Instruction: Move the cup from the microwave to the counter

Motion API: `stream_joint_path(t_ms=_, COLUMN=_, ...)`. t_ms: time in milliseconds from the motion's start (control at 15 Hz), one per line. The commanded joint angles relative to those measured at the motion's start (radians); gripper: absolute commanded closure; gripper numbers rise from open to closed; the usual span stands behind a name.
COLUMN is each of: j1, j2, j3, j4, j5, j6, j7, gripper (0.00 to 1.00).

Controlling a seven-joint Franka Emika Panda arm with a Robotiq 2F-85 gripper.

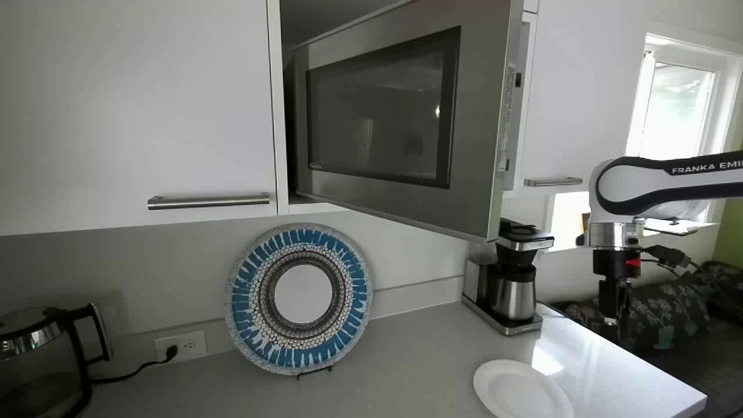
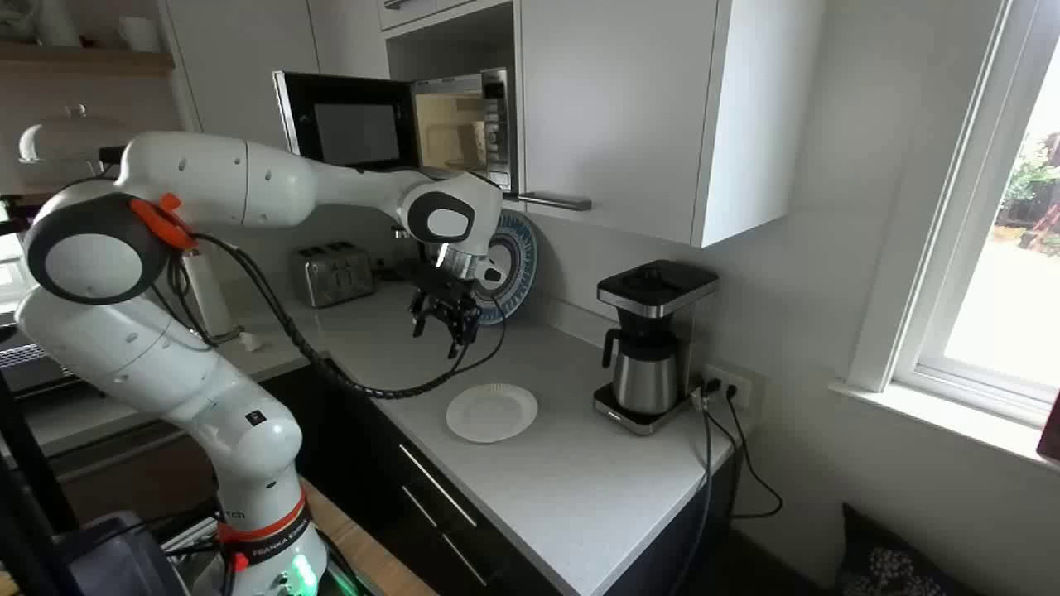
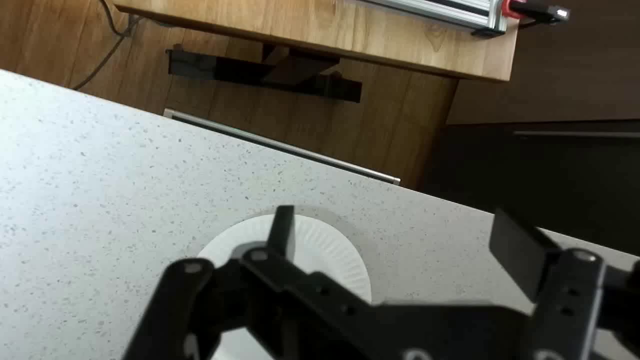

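One cup: the pale, upright shape inside the open microwave, by my best judgement, its edge cut off by the appliance's front and too small to make out fully
Microwave door: swung well out, its dark glass screening the cavity in an exterior view
My gripper: fingers spread wide, nothing between them, tips aimed down over the counter, one of them overlapping the white plate in the wrist view
Way to the cup: up and back from my fingertips, well apart, not beneath them where they point; the next move, I judge, calls for a climb and a turn to face the cavity
Cup's long axis: seemingly vertical, which favours closing on its sides
Nearest arm: mine, the only one here; passing too near the door's free edge looks like the risk
Counter: where the cup is bound, its trip not yet begun as I read it
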Motion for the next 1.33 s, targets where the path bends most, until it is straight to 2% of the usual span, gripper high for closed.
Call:
stream_joint_path(t_ms=0, j1=-0.027, j2=0.004, j3=0.022, j4=0.002, j5=0.008, j6=-0.002, j7=-0.010, gripper=0.00)
stream_joint_path(t_ms=267, j1=-0.027, j2=0.004, j3=0.022, j4=0.002, j5=0.008, j6=-0.002, j7=-0.010, gripper=0.00)
stream_joint_path(t_ms=667, j1=0.003, j2=-0.282, j3=0.182, j4=-0.055, j5=-0.095, j6=-0.005, j7=0.025, gripper=0.00)
stream_joint_path(t_ms=1000, j1=0.089, j2=-0.473, j3=0.260, j4=-0.070, j5=-0.035, j6=0.090, j7=0.044, gripper=0.00)
stream_joint_path(t_ms=1200, j1=0.139, j2=-0.545, j3=0.310, j4=-0.079, j5=-0.001, j6=0.178, j7=0.098, gripper=0.00)
stream_joint_path(t_ms=1267, j1=0.133, j2=-0.486, j3=0.280, j4=-0.031, j5=-0.038, j6=0.120, j7=0.075, gripper=0.00)
